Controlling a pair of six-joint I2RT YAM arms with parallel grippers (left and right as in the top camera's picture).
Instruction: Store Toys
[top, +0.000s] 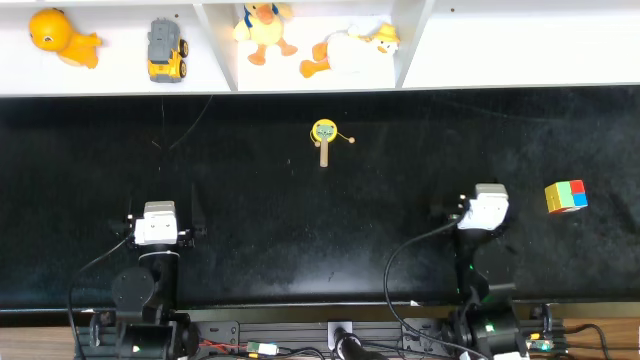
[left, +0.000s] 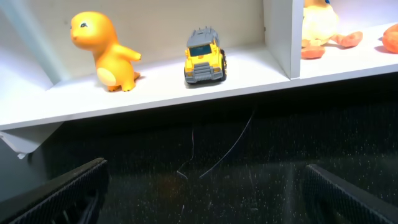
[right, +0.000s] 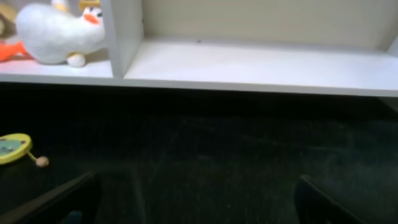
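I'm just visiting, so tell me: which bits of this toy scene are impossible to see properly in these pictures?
Yellow plush duck: left wrist view, head cut off by the picture's edge.
White plush duck: right wrist view, top of hat cut off by the picture's edge.
Rattle drum: top view, face design too small to make out.
Colour cube: top view, underside and far faces hidden by the cube itself.

Robot lab bench: black mat, white toy shelf, cabled arm bases.
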